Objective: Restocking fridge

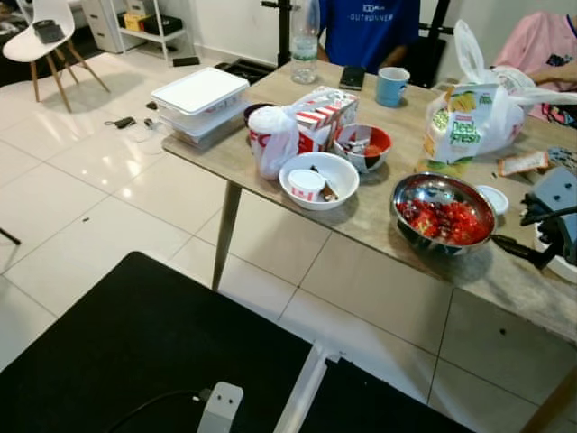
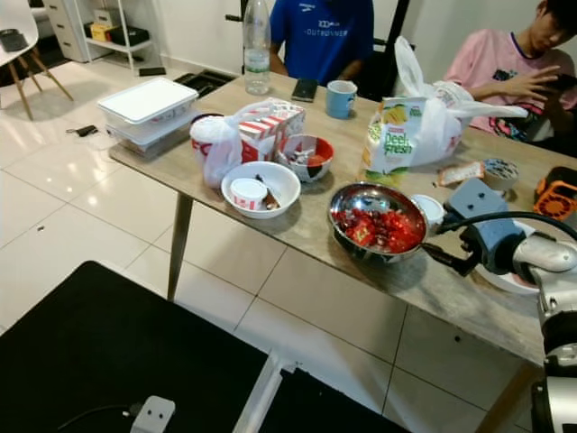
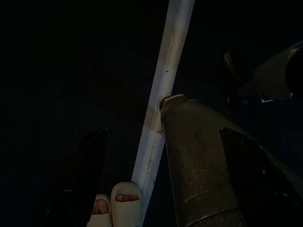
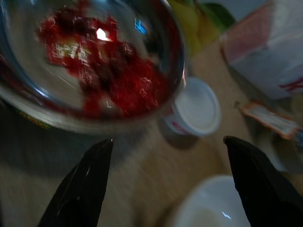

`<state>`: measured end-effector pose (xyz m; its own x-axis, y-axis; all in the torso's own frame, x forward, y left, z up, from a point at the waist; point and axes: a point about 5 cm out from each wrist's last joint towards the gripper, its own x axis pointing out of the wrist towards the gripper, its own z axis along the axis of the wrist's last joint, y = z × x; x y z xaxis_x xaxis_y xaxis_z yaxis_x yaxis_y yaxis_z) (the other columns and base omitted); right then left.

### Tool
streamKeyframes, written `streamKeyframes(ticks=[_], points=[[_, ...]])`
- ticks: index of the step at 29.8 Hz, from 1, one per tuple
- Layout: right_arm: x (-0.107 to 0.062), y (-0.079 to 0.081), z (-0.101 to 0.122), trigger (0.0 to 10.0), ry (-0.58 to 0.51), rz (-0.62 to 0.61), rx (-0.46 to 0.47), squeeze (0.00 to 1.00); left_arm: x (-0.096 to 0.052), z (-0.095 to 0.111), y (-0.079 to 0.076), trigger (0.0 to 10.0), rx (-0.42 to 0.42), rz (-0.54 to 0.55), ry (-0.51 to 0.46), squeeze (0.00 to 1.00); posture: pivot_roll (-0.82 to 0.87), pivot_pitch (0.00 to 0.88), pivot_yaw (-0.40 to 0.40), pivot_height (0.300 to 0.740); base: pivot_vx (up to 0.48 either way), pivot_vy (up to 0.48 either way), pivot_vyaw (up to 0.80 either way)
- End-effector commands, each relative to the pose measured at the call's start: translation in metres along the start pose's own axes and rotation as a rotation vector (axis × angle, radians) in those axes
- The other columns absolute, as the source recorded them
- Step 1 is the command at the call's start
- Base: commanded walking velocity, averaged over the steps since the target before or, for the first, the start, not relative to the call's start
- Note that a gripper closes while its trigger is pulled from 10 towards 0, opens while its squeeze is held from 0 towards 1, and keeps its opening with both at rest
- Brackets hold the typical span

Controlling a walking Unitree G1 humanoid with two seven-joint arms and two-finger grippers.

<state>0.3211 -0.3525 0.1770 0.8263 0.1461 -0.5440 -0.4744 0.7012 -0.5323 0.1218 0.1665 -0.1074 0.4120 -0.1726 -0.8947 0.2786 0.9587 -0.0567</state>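
A steel bowl (image 2: 377, 221) of red food pieces stands near the front edge of the wooden table (image 2: 433, 289). A small white lidded cup (image 4: 196, 111) sits right beside it. My right gripper (image 4: 166, 141) hovers low over the table just right of the bowl, pointing at it, open with nothing between its fingers (image 1: 516, 247). A white plate rim (image 4: 208, 208) lies under the gripper. A Peel Fresh juice carton (image 2: 389, 135) stands behind the bowl. In the dark left wrist view my left gripper (image 3: 164, 131) hangs idle, open, by my leg.
The table also holds a white bowl (image 1: 317, 179), a red bowl (image 1: 362, 147), a tied plastic bag (image 1: 272, 137), stacked white containers (image 1: 200, 99), a water bottle (image 1: 305, 41) and a blue mug (image 1: 391, 86). Two people (image 2: 329, 36) sit behind. White tiled floor (image 1: 108, 180) lies to the left.
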Motion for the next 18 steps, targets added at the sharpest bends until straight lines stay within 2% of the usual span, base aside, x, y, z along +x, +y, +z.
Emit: streamKeyframes(ticks=[1, 5, 11, 14, 15, 16, 17, 18], points=[[0.0, 0.0, -0.002, 10.0, 0.041, 0.014, -0.037, 0.0, -0.003, -0.035, -0.022, 10.0, -0.036, -0.066, 0.137, 0.0, -0.06, 0.037, -0.066, 0.74, 0.0, 0.0, 0.0], [-0.006, -0.003, -0.006, 10.0, 0.114, 0.014, -0.076, 0.0, -0.003, -0.036, -0.023, 10.0, -0.038, -0.067, 0.139, 0.0, -0.06, 0.038, -0.068, 0.74, 0.0, 0.0, 0.0], [-0.009, -0.005, -0.01, 10.0, 0.137, 0.052, -0.064, 0.0, -0.003, -0.037, -0.024, 10.0, -0.04, -0.068, 0.143, 0.0, -0.06, 0.038, -0.068, 0.74, 0.0, 0.0, 0.0], [-0.009, -0.005, -0.017, 10.0, 0.185, 0.048, -0.048, 0.0, -0.003, -0.037, -0.024, 10.0, -0.04, -0.067, 0.143, 0.0, -0.06, 0.038, -0.068, 0.74, 0.0, 0.0, 0.0], [-0.008, -0.003, -0.021, 10.0, 0.198, 0.055, 0.002, 0.0, -0.003, -0.037, -0.024, 10.0, -0.04, -0.068, 0.143, 0.0, -0.06, 0.038, -0.068, 0.74, 0.0, 0.0, 0.0], [-0.008, -0.003, -0.021, 10.0, 0.198, 0.055, 0.002, 0.0, -0.003, -0.037, -0.024, 10.0, -0.04, -0.068, 0.143, 0.0, -0.06, 0.038, -0.068, 0.74, 0.0, 0.0, 0.0], [-0.005, 0.002, -0.026, 10.0, 0.199, 0.058, 0.106, 0.0, -0.003, -0.037, -0.025, 10.0, -0.04, -0.069, 0.142, 0.0, -0.06, 0.038, -0.068, 0.74, 0.0, 0.0, 0.0], [-0.004, 0.003, -0.027, 10.0, 0.201, 0.052, 0.136, 0.0, -0.003, -0.037, -0.025, 10.0, -0.041, -0.069, 0.142, 0.0, -0.06, 0.038, -0.068, 0.74, 0.0, 0.0, 0.0]])
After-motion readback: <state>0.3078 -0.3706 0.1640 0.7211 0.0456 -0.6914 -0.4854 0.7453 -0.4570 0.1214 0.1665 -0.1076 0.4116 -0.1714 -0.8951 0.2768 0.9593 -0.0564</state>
